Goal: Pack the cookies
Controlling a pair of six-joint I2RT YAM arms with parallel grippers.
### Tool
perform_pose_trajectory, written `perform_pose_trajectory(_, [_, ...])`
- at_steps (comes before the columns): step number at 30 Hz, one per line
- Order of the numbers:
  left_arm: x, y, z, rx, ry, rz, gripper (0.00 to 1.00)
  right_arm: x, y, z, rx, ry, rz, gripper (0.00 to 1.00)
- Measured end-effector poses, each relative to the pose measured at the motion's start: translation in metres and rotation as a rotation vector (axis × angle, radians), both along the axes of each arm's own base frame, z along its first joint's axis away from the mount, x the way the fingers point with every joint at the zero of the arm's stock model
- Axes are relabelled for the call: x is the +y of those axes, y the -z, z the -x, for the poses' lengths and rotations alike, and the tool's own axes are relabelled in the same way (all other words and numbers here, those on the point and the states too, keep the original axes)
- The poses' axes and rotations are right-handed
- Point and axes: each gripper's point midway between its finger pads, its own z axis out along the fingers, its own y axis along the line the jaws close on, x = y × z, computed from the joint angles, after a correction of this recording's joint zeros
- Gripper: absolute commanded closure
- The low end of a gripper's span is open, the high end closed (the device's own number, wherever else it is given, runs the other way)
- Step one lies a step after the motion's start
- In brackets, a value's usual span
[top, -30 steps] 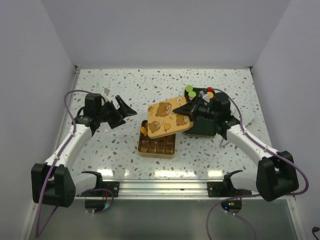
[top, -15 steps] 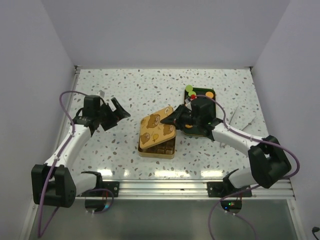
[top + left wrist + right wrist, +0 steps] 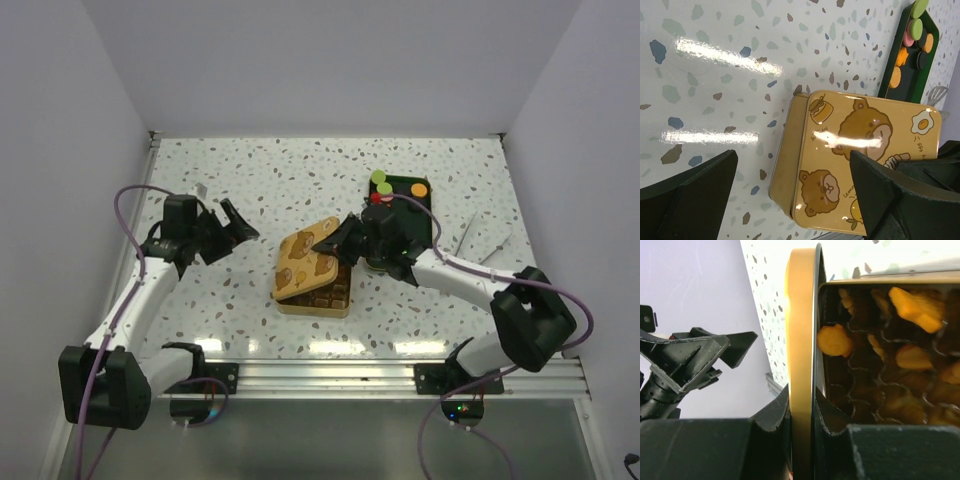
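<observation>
On the speckled table (image 3: 250, 170), near the middle, I log:

- Cookies (image 3: 834, 340): orange-tan pieces sitting in the brown cells of the tin (image 3: 318, 300). One longer piece lies aslant in its cell. I cannot tell which way the others point.
- Lid (image 3: 306, 258): bear-print face up and tilted over the tin's left part. In the top view it runs from near-left to far-right, and the cells at the right are uncovered.
- Right gripper (image 3: 345, 238): clamped on the lid's far-right edge, with the rim pinched between its fingers.
- Left gripper (image 3: 238, 222): jaws spread wide and holding nothing, well left of the tin and aimed toward it.
- Dark green tray (image 3: 412, 208): just behind the right gripper, carrying green, orange and red discs.
</observation>
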Motion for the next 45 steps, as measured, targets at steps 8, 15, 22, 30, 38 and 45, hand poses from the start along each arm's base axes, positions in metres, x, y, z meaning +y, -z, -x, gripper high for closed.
perform_pose_trajectory(8, [0.001, 0.008, 0.008, 0.017, 0.0, -0.005, 0.0, -0.033, 0.012, 0.014, -0.025, 0.087, 0.049, 1.0])
perform_pose_trajectory(15, [0.002, 0.014, 0.009, 0.028, 0.008, -0.019, 0.0, -0.042, 0.029, 0.02, -0.017, 0.098, 0.074, 1.0])
perform_pose_trajectory(22, [-0.002, 0.024, 0.003, 0.035, 0.052, -0.017, 0.0, -0.063, 0.02, 0.028, -0.053, 0.142, 0.105, 0.78])
perform_pose_trajectory(30, [-0.042, 0.043, 0.0, 0.041, 0.187, 0.005, 0.0, -0.09, 0.051, 0.042, -0.002, 0.179, 0.229, 0.5])
perform_pose_trajectory(38, [-0.081, 0.058, 0.009, 0.056, 0.32, 0.018, 0.0, -0.104, 0.069, 0.051, 0.049, 0.187, 0.309, 0.47])
perform_pose_trajectory(45, [-0.097, 0.059, 0.01, 0.038, 0.374, 0.037, 0.0, -0.119, 0.075, 0.057, 0.081, 0.2, 0.402, 0.37])
